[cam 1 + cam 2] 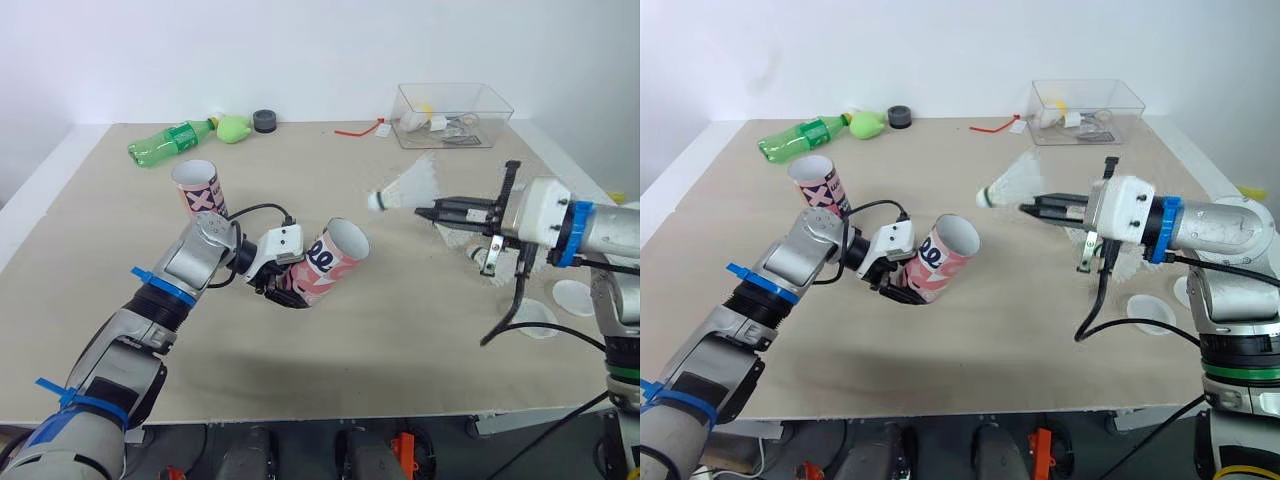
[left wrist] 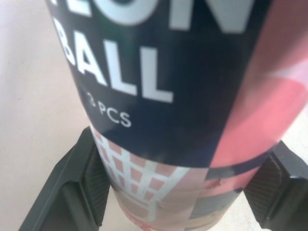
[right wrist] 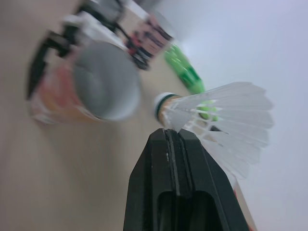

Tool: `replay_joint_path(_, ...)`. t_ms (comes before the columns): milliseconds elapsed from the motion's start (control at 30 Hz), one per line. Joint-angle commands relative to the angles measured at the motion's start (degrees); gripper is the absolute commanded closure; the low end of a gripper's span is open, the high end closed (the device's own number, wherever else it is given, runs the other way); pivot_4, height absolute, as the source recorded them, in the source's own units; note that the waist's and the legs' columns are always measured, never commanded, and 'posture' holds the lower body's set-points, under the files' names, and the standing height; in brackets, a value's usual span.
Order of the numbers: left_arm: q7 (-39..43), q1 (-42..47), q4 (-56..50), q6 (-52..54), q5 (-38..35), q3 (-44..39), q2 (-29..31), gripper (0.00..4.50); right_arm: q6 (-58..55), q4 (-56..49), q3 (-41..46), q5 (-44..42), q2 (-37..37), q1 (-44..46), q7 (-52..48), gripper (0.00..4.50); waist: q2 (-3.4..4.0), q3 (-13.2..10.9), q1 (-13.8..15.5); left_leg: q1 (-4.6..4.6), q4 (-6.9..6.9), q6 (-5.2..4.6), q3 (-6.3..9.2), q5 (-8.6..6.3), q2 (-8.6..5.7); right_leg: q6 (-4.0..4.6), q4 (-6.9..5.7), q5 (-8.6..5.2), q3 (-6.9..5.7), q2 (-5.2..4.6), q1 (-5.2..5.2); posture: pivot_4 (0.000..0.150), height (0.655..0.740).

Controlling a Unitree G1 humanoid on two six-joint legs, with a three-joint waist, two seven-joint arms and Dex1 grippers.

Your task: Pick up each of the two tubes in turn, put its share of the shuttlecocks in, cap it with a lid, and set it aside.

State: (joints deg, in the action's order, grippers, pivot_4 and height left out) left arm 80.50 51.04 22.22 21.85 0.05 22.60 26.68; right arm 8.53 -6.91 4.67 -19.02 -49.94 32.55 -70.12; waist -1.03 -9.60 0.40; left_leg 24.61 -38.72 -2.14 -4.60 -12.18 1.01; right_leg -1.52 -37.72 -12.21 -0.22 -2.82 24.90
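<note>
**Operator:** Status of the tube?

**Inspector:** Your left hand (image 1: 288, 288) is clamped on the tube (image 1: 332, 258) near its base. The tube is tilted low over the worktop (image 1: 400, 330), mouth toward the right hand (image 1: 422, 211).

**Operator:** And the shuttlecock?

**Inspector:** The right hand pinches the shuttlecock (image 1: 408, 188) by its feathers, near the tube's mouth. It is light and fragile, so keep your grip gentle.

- Left arm (image 1: 160, 290): silver-grey with blue bands, reaching forward and inward.
- Left gripper (image 1: 288, 288): two black fingers clamped on the base of a pink-and-navy cardboard tube (image 1: 335, 258), which is held tilted.
- Right arm (image 1: 610, 235): silver with a blue ring, forearm level, pointing toward the left arm.
- Right gripper (image 1: 420, 211): black fingers pressed together, pinching the skirt of a white feathered shuttlecock (image 1: 408, 188).
</note>
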Motion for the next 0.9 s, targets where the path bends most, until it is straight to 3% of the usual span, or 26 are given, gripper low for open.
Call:
replay_joint_path(33,-0.3,0.6,0.1,-0.3,0.2,0.3,-0.3,1.40,1.1,-4.5,-1.7,-0.5,-0.1,2.5,-1.0,4.48,0.00,0.0,0.0,0.01,0.00,0.00,0.01,0.01,0.00,0.00,0.00,0.00,-0.02,-0.01,0.00,0.150,0.7400)
replay_joint_path(400,-0.2,0.1,-1.8,0.8,-0.1,0.6,-0.3,1.40,6.5,-2.2,-9.6,7.0,1.9,4.9,-2.0,4.48,-0.06,0.0,0.1,0.11,0.00,0.00,0.01,0.02,-0.04,-0.01,0.14,0.04,-0.08,-0.09,0.04,0.150,0.7400)
replay_joint_path(900,-0.1,-0.7,-2.6,1.1,0.0,0.9,-0.2,1.40,4.3,-1.9,-9.2,4.1,1.0,7.6,-3.5,4.48,-0.07,0.0,0.1,0.16,0.00,-0.01,0.03,0.02,-0.04,-0.01,0.21,0.07,-0.11,-0.10,0.05,0.150,0.7400)
